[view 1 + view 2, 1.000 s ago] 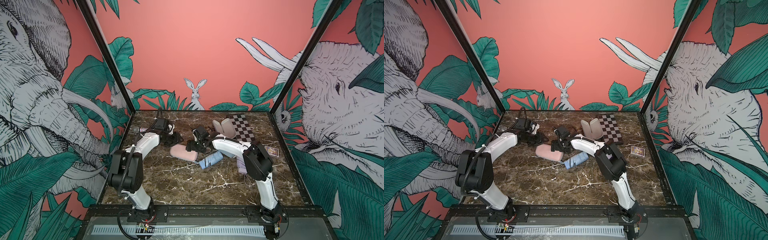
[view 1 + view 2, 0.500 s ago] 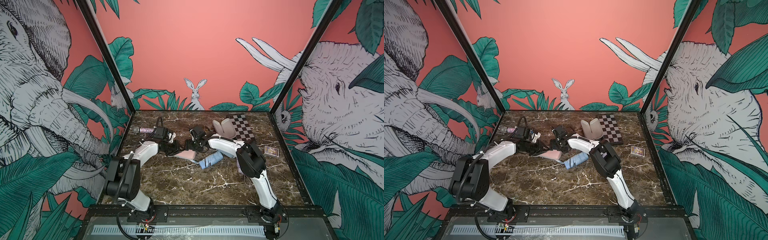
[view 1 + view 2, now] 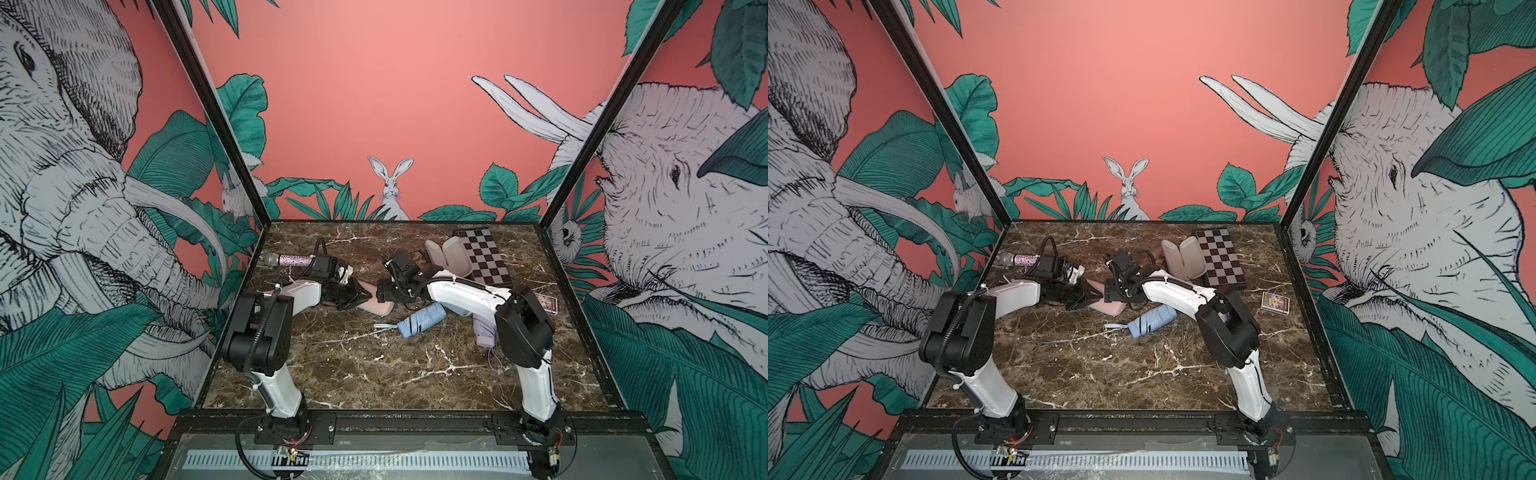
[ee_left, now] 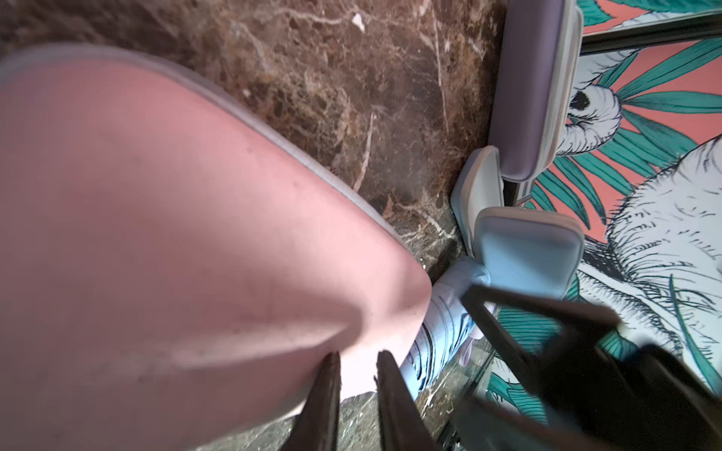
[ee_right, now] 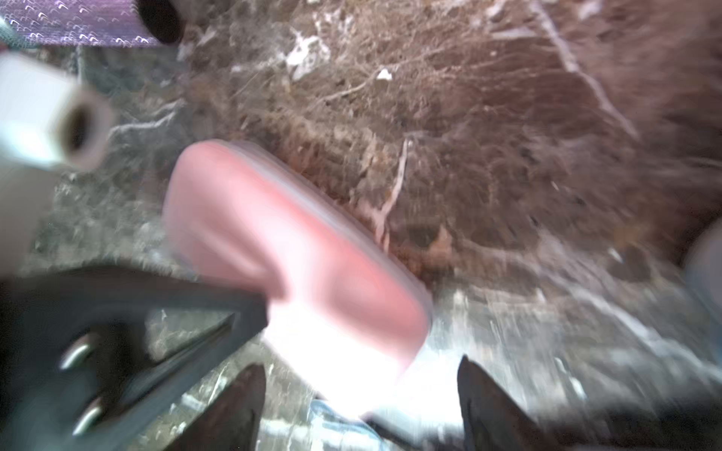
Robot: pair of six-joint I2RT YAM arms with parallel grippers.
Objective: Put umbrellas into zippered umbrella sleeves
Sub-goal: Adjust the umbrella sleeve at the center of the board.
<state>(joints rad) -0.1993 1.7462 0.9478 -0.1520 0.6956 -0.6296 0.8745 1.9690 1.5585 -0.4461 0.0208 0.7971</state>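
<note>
A pink zippered sleeve (image 3: 380,306) (image 3: 1112,307) lies mid-table, its left end tilted up. My left gripper (image 3: 362,296) (image 4: 357,357) is shut on that end's edge; the pink shell (image 4: 176,234) fills the left wrist view. Just right of the sleeve, my right gripper (image 3: 381,293) (image 5: 361,375) is open, with the sleeve (image 5: 297,250) lying ahead of its spread fingers. A light blue umbrella (image 3: 422,324) (image 3: 1152,320) (image 4: 441,332) lies in front of them. A lilac umbrella (image 3: 484,332) rests beside the right arm. An open lilac sleeve (image 3: 446,255) (image 4: 531,97) and a blue sleeve (image 3: 459,309) (image 4: 523,254) sit behind.
A glittery microphone (image 3: 291,260) (image 3: 1023,261) lies at the back left. A checkered board (image 3: 484,257) (image 3: 1221,259) is at the back right, touching the lilac sleeve. A small card box (image 3: 546,302) (image 3: 1276,301) sits near the right wall.
My left gripper moved down to the pink sleeve, closed on its end and tipped it up. The right gripper rose slightly.
</note>
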